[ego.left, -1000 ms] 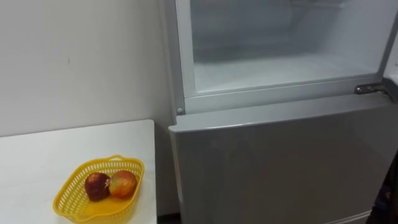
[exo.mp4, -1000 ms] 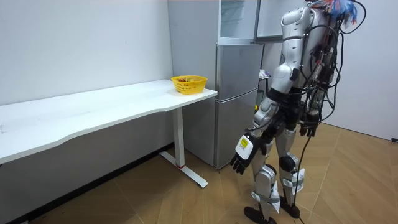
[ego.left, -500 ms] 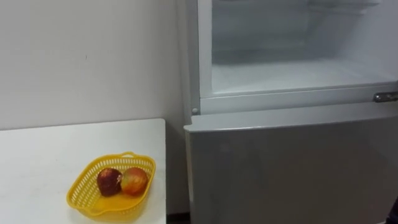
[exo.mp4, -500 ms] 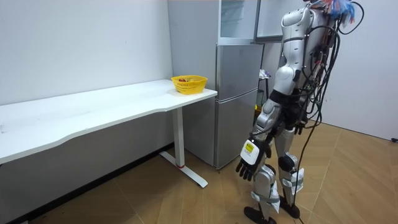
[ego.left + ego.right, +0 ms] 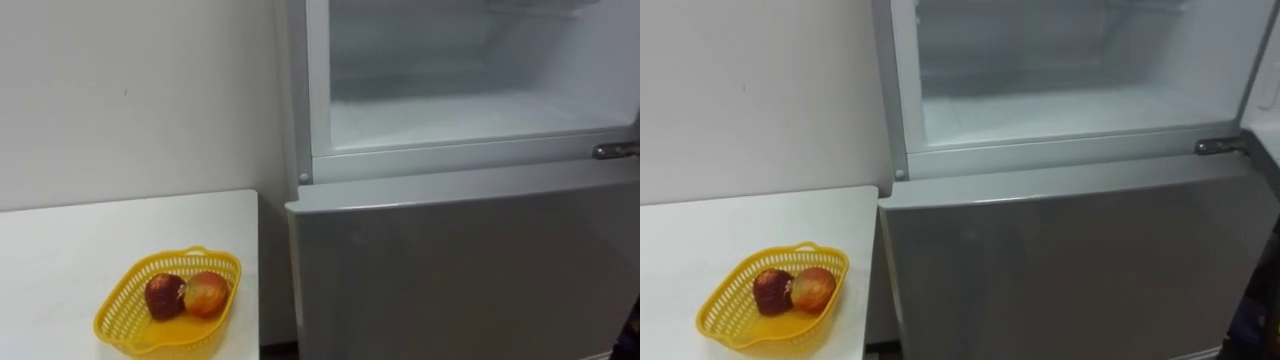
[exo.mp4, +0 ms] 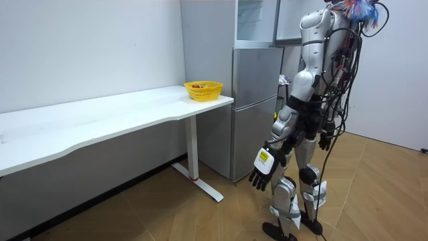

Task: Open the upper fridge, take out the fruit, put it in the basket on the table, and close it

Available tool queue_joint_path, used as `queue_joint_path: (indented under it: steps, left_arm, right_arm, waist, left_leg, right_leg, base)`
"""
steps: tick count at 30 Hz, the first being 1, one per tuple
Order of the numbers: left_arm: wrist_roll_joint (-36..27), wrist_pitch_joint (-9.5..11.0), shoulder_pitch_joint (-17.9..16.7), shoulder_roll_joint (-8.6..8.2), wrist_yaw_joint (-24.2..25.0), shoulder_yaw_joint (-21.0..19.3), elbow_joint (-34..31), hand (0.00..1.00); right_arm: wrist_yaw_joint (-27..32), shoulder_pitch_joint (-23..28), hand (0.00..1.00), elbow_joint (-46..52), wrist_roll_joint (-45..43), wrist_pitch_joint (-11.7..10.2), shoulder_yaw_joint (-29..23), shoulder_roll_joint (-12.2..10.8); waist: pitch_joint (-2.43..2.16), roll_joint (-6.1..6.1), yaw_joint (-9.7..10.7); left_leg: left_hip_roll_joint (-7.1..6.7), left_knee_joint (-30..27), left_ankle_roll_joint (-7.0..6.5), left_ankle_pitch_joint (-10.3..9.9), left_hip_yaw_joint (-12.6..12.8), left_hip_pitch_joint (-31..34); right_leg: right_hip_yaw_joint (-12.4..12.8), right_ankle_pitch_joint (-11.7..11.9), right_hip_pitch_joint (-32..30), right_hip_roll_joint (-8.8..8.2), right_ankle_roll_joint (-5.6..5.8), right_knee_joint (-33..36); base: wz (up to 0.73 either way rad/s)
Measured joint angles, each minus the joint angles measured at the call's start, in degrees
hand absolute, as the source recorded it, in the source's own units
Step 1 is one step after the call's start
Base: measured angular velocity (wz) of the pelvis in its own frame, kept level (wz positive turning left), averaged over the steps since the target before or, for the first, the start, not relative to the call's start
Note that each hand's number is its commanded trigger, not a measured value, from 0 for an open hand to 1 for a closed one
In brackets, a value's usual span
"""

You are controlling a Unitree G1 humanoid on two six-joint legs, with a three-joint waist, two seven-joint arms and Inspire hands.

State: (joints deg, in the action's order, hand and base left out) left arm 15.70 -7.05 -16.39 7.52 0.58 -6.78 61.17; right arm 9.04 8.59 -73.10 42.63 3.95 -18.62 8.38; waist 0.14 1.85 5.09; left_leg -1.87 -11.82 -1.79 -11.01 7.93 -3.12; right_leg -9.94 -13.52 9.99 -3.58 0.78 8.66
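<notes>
Left eye view: the fridge's upper compartment (image 5: 470, 110) stands open. Its white shelf looks bare, though its top is cut off. The lower door (image 5: 460, 270) is closed just beneath. To the left, a yellow basket (image 5: 120, 318) sits near the right edge of the white surface (image 5: 80, 240), close to the fridge. It holds a dark red fruit (image 5: 163, 296) touching a paler one (image 5: 206, 294). These are probably what came out of the fridge, put there within easy reach.

Room view: the robot stands upright facing the fridge. Its left hand (image 6: 262, 171) hangs low with slack fingers, holding nothing. Its right hand (image 6: 325, 140) is down by the hip, and I cannot tell how its fingers are set. Bare floor lies all round the robot.

Right eye view: a narrow gap separates the surface's edge from the fridge side, and the compartment's mouth is unobstructed
</notes>
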Motion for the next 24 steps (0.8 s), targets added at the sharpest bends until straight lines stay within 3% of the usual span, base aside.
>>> queue_joint_path:
  steps: [3, 7, 14, 24]
  left_arm:
    - [0.1, 0.3, -1.3, -0.19, -0.2, -4.6, -2.1, 0.0]
    - [-0.4, 1.1, -0.8, 0.42, -3.0, -6.7, -3.4, 0.0]
    - [-0.4, 1.3, -1.4, 0.38, -4.0, -6.7, -7.1, 0.0]
    - [-0.4, 2.5, -1.2, 0.19, -3.9, -6.5, -8.2, 0.0]
  right_arm:
    - [3.6, -0.1, 0.0, 6.8, 13.8, 0.2, -10.9, 0.4]
    - [9.1, -1.8, 0.0, 14.9, 25.9, -3.2, -17.7, 1.6]
    - [18.1, -4.3, 0.0, 24.3, 29.7, -5.5, -22.6, 4.0]
    - [28.5, -5.7, 0.0, 52.1, 25.2, -9.4, -22.5, 4.6]
  waist:
    - [0.1, 0.1, 1.5]
    - [0.1, 0.6, 3.0]
    - [-0.09, 0.99, 4.0]
    - [-0.16, 1.02, 3.9]
  left_leg:
    - [0.01, 0.0, 0.0, 0.0, 0.0, 0.0]
    - [0.07, -0.5, -0.01, 0.0, 0.0, 0.9]
    - [0.04, -0.4, -0.02, 0.0, 0.2, 1.6]
    - [0.14, 0.1, -0.03, 0.0, 1.3, 1.6]
  right_leg:
    - [0.3, 0.0, -0.1, 0.01, -0.02, 0.0]
    - [0.5, -0.4, -1.1, 0.05, -0.02, 0.3]
    - [0.7, -0.4, -2.0, 0.09, -0.05, 1.1]
    - [1.7, -0.4, -3.2, 0.06, -0.03, 1.9]
  base:
    - [0.0]
    - [0.01]
    - [0.0]
    - [-0.05]
